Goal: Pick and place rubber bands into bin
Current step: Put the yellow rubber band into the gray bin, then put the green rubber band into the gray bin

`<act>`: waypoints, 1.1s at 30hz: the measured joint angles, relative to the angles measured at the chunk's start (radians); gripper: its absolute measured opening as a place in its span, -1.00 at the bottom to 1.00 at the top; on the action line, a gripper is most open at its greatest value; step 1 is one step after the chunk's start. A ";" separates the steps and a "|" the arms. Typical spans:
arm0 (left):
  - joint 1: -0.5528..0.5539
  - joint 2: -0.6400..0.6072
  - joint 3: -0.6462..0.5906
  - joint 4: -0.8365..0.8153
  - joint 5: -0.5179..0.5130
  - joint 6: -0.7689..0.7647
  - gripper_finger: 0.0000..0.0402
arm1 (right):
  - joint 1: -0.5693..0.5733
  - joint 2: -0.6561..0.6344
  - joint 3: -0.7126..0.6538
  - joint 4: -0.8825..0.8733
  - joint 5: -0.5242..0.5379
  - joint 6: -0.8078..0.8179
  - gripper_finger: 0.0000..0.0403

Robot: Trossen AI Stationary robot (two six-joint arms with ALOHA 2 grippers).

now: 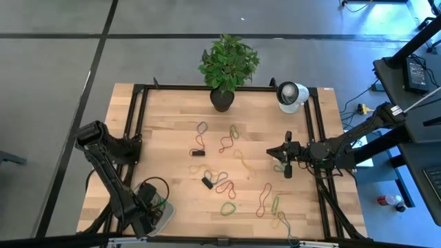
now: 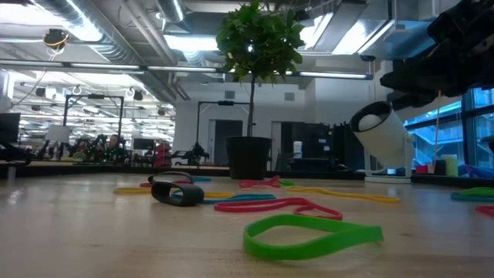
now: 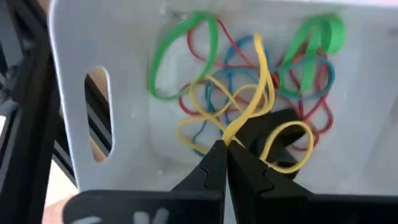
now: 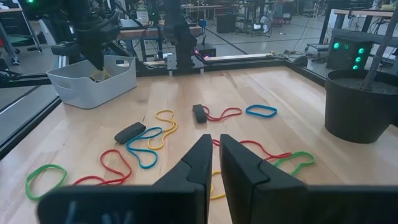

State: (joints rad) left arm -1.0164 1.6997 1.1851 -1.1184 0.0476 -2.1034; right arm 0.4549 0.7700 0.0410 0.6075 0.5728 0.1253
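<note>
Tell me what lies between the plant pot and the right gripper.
High view: a green and a red-orange rubber band on bare wood between the plant pot and the right gripper.

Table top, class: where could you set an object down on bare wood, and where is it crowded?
Bare wood lies along the table's left half, between its frame and the bin. The rubber bands crowd the middle, from the plant pot toward the near edge.
</note>
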 joint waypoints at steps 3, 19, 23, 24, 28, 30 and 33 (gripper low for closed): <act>0.000 0.000 0.000 0.021 -0.039 -0.006 -0.98 | 0.000 0.000 0.000 0.000 0.000 0.002 -0.82; 0.005 0.000 0.000 0.086 -0.055 -0.049 -0.85 | 0.000 0.000 0.000 0.000 0.000 0.001 -0.82; 0.005 0.000 0.000 0.092 -0.059 -0.049 -0.65 | 0.000 0.000 0.000 0.000 0.000 0.000 -0.82; 0.005 0.000 0.000 0.092 -0.064 -0.049 -0.59 | 0.000 0.000 0.000 0.000 0.000 0.001 -0.82; 0.005 0.000 0.000 0.092 -0.088 -0.049 -0.43 | 0.000 0.000 0.000 0.000 0.000 0.000 -0.82; 0.005 0.000 0.000 0.092 -0.090 -0.049 -0.37 | 0.000 0.000 0.000 0.000 0.000 0.001 -0.82; 0.005 0.000 0.000 0.092 -0.090 -0.049 -0.32 | 0.000 0.000 0.000 0.000 0.000 0.000 -0.82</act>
State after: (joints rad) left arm -1.0119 1.6997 1.1851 -1.0264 -0.0422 -2.1526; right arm 0.4547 0.7700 0.0410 0.6075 0.5728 0.1253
